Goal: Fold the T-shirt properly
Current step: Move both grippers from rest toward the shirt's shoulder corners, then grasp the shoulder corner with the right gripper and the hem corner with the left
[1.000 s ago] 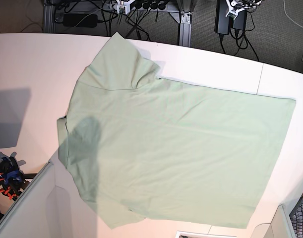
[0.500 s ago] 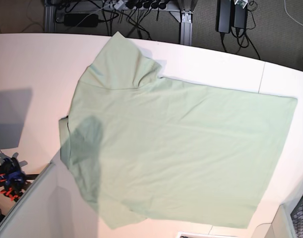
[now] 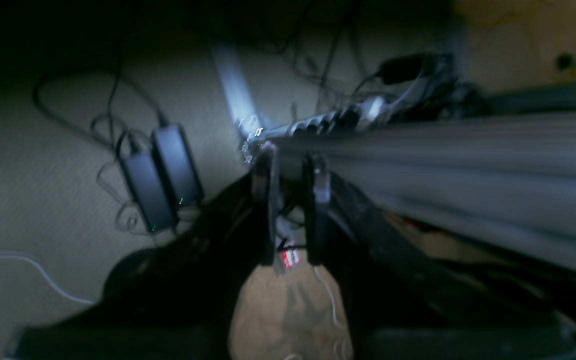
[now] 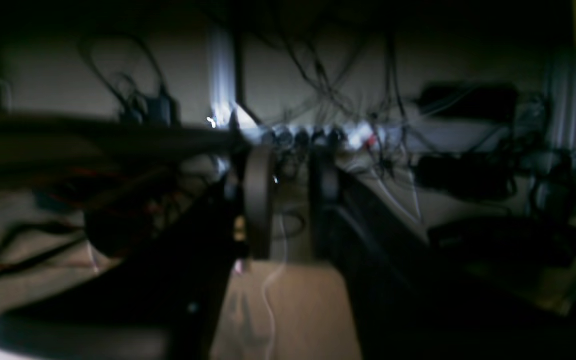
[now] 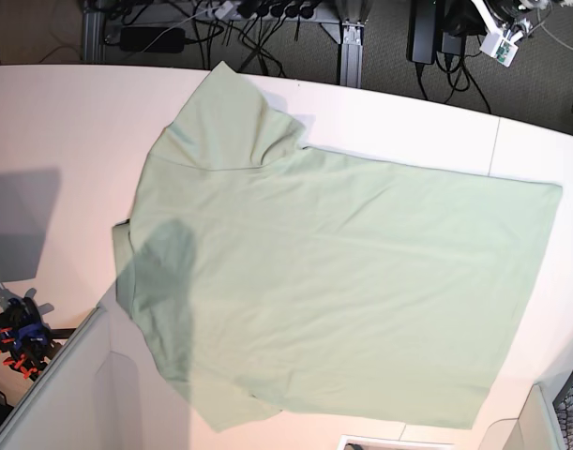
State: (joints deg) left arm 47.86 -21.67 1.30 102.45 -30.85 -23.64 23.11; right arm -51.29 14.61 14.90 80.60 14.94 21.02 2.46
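White table (image 5: 70, 122) under a spread mint shirt (image 5: 342, 281), flat, one sleeve toward the far edge, collar end toward the view's left. Beyond the far edge, carpet with cables, a power strip (image 3: 338, 117) and two black adapters (image 3: 160, 175). Left gripper (image 3: 290, 172) slightly parted, holding nothing, off the table beside its edge. Right gripper (image 4: 290, 172) likewise slightly parted and empty, hanging over the cabling. Compared with half a second ago: shirt unmoved; a white part of an arm (image 5: 502, 28) newly in at the top right.
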